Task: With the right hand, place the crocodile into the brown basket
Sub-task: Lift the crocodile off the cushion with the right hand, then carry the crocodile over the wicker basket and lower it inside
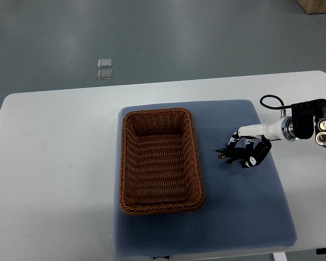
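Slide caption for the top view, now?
Right hand at the crocodile on the blue mat, beside the empty brown basket.

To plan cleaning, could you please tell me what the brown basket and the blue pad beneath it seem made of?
Brown basket: woven wicker or rattan, matte; ribbed weave shows on walls and floor, though it could be plastic imitation. Blue pad: likely fabric-covered foam, matte; fine dotted texture, rounded cushioned edges.
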{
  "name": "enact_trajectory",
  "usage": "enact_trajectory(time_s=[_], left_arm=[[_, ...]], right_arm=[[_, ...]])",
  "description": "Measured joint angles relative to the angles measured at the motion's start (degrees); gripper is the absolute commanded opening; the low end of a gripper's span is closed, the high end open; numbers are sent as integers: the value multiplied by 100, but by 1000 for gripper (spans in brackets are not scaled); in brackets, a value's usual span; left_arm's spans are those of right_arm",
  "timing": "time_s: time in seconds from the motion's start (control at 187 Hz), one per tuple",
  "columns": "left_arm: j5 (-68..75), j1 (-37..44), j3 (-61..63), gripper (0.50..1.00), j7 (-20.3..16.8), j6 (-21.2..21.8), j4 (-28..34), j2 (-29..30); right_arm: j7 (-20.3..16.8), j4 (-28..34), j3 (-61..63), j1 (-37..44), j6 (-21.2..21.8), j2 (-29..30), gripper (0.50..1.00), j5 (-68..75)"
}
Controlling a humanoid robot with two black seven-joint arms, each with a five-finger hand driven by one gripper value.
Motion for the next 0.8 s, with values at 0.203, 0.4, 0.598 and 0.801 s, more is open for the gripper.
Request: enact_trajectory(time_s=[0.203, 0.4, 0.598, 0.801], left_arm=[[0, 0, 5, 1000, 0, 1, 0, 0], [0, 0, 30, 1000, 0, 1, 0, 0], [2, 0, 43, 1000, 0, 1, -25, 0], [4, 0, 41, 1000, 0, 1, -34, 0]], right_arm=[[27, 43, 36, 270, 38, -221, 500, 23], [35, 107, 83, 541, 118, -405, 500, 34], [35, 187, 202, 909, 248, -430, 500, 171], [35, 191, 212, 1279, 255, -157, 507, 216]])
